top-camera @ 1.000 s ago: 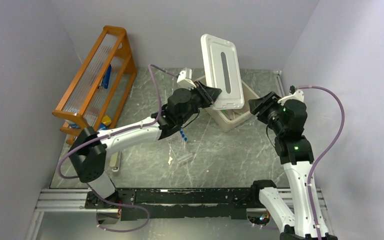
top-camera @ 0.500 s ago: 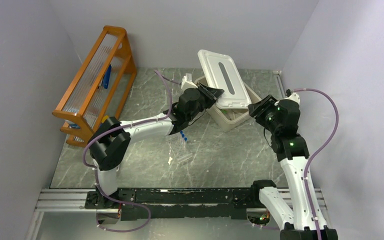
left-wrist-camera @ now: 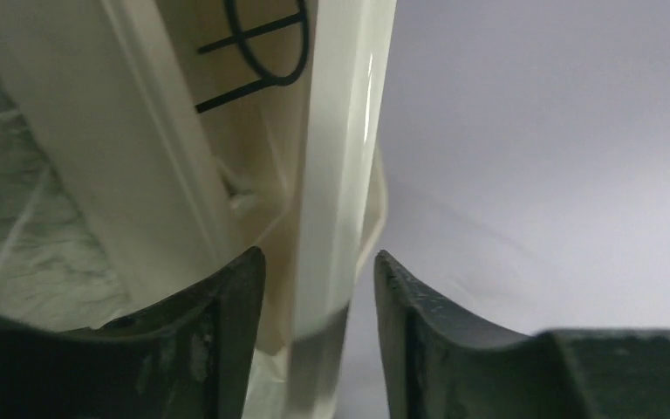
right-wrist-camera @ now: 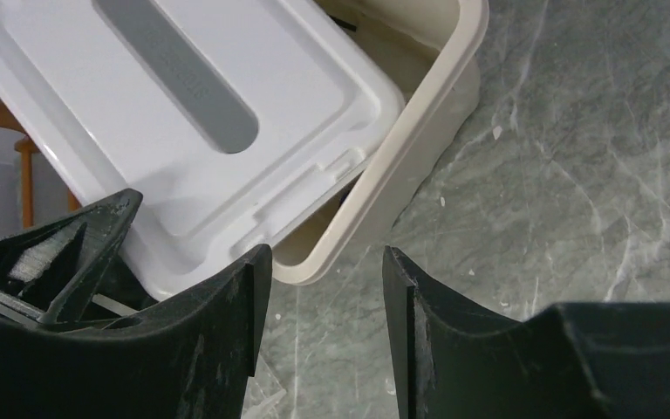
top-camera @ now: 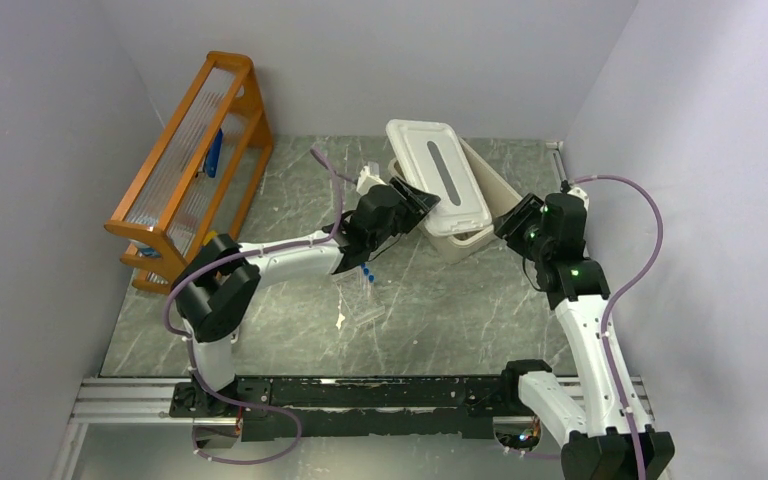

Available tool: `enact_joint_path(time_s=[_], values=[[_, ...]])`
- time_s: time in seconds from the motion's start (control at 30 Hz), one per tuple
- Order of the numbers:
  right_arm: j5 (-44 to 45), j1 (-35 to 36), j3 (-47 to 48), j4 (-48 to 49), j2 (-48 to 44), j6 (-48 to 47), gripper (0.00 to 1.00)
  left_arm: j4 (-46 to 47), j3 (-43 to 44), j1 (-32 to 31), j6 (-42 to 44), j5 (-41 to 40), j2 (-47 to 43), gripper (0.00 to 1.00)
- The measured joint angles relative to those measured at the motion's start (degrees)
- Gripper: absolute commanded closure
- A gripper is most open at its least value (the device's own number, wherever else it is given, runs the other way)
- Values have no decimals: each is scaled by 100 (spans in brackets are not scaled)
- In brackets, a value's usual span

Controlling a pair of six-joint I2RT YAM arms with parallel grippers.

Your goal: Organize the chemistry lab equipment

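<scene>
Near the released left claw [top-camera: 418, 196], tiny blue-capped pieces [top-camera: 365, 270]; white lid [top-camera: 430, 170] loose between its jaws.

Robot test booth: plain grey walls [top-camera: 380, 60]; marbled tabletop [top-camera: 460, 300]; aluminium mounting rail [top-camera: 120, 395].

No text, label, brand, number or sign can be read in any view. The grey strip [right-wrist-camera: 179, 78] on the white lid [right-wrist-camera: 301, 83] shows nothing legible, and any marking there is too faint and blurred to make out.
</scene>
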Motion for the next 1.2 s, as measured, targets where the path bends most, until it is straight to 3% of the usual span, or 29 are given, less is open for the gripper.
enact_joint_path(time_s=[0.1,0.37,0.67,0.8,1.0,1.2], values=[[-50,0,-13,-15,68,-2,47,-356,7,50,372,105,-31,32],[-260,0,-66,74,136,4,47,-1272,28,297,1266,249,-503,23],[-299,0,-146,205,369,-4,46,-1593,319,496,2326,621,-599,23],[-275,0,-146,400,627,-11,41,-1637,496,503,2730,706,-601,24],[223,0,-46,505,1314,28,32,-1840,581,640,3331,752,-597,29],[688,0,321,675,1864,24,30,-2033,857,938,3766,918,-535,30]])
